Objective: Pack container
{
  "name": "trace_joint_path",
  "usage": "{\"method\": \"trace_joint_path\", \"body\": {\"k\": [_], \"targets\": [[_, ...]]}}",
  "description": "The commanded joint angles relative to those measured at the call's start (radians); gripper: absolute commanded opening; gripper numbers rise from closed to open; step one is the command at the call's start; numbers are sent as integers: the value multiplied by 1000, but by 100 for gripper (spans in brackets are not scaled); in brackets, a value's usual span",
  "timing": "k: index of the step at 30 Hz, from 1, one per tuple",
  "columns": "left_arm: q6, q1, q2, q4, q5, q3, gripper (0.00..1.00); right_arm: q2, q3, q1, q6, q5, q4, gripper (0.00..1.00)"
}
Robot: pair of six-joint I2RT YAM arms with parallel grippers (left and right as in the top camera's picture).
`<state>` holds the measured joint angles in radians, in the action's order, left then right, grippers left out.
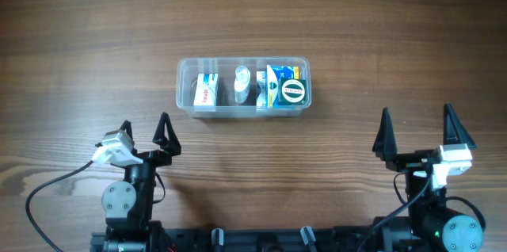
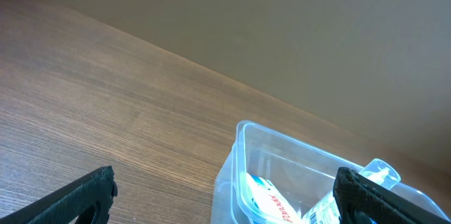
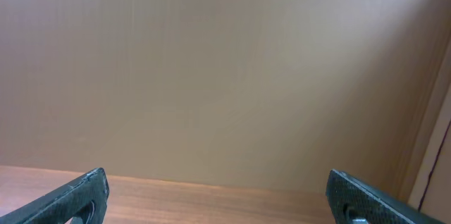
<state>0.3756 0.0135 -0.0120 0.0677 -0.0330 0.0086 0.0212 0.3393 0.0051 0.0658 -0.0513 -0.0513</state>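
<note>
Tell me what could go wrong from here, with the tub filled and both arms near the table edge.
1. The container is clear plastic and stands loose on the table; a push on its rim would probably slide it.
2. The small boxes inside sit close together, so reaching in with the open left gripper may jam or tip them.
3. The camera of the open right gripper shows only the wall and a strip of the table, so its own view gives that arm no sight of the tub.

It looks like a robot lab. The left robot arm (image 1: 127,196) sits at 7 o'clock and the right robot arm (image 1: 436,216) at 5 o'clock on a wooden table (image 1: 253,14) by a plain wall (image 3: 225,76).
</note>
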Motion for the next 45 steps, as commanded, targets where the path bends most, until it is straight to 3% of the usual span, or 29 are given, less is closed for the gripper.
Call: {"method": "trace_joint_path", "body": {"k": [1,7,20,30,45], "targets": [[-21,-5,9,1,-10,-3,100,-18,-55,5,17,9,8,100],[-21,-5,9,1,-10,-3,100,-18,-176,5,17,8,24,100],[-21,-5,9,1,-10,-3,100,-18,-334,5,13,5,301,100],[-21,-5,9,1,-10,-3,100,-18,-334,5,14,5,56,100],[-21,-5,9,1,-10,-3,100,-18,-334,5,13,5,53,100]]}}
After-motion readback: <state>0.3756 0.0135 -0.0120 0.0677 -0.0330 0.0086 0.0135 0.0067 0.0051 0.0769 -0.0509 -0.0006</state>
